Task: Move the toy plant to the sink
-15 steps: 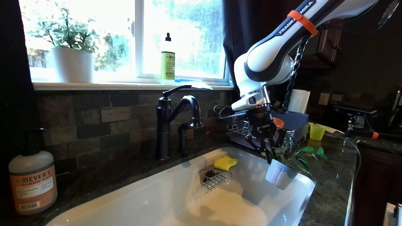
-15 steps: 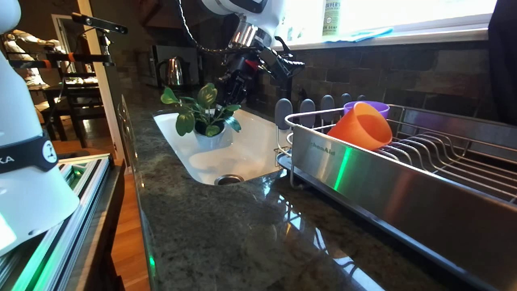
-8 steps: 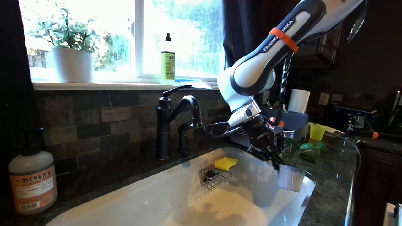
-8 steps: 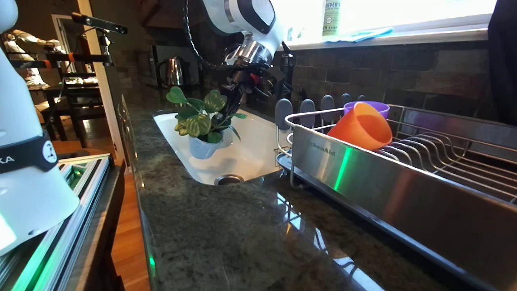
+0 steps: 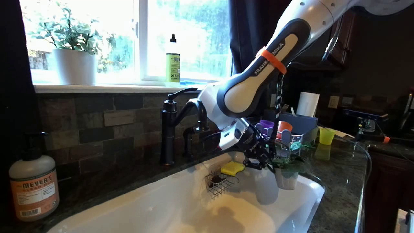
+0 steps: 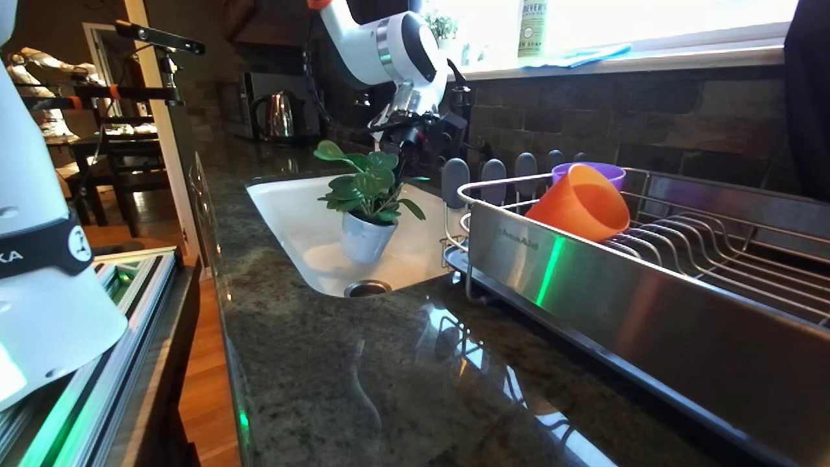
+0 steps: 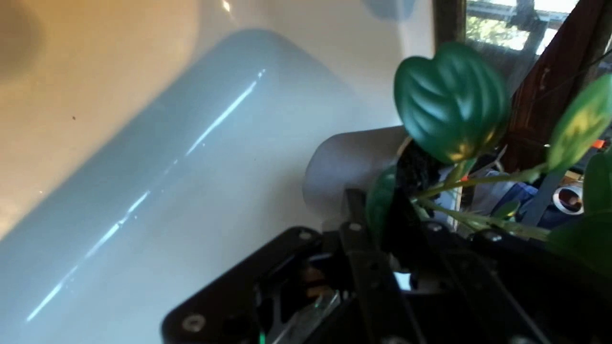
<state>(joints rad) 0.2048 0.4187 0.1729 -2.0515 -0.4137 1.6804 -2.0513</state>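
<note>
The toy plant has green leaves and a small pale pot; it shows in both exterior views (image 5: 287, 178) (image 6: 367, 239) and the wrist view (image 7: 349, 165). My gripper (image 5: 273, 168) is shut on the pot's rim, one finger outside the pot wall and one inside. In the wrist view the gripper (image 7: 373, 210) has a leaf across its fingertips. The pot hangs slightly tilted over the far end of the white sink (image 5: 168, 210), above its bottom. In an exterior view the sink (image 6: 421, 250) lies below the pot, and leaves partly hide the fingers.
A black faucet (image 5: 168, 132) stands close beside the arm. A wire caddy (image 5: 221, 187) with a yellow sponge (image 5: 233, 168) hangs on the sink wall. A steel dish rack (image 6: 635, 311) with an orange cup (image 6: 580, 204) stands on the counter (image 6: 337, 376). A soap bottle (image 5: 34, 187) stands beside the sink.
The arm has reached further over the sink and swung lower. The held plant shifted first away from, then back toward the faucet side, and its pot has turned more upright.
</note>
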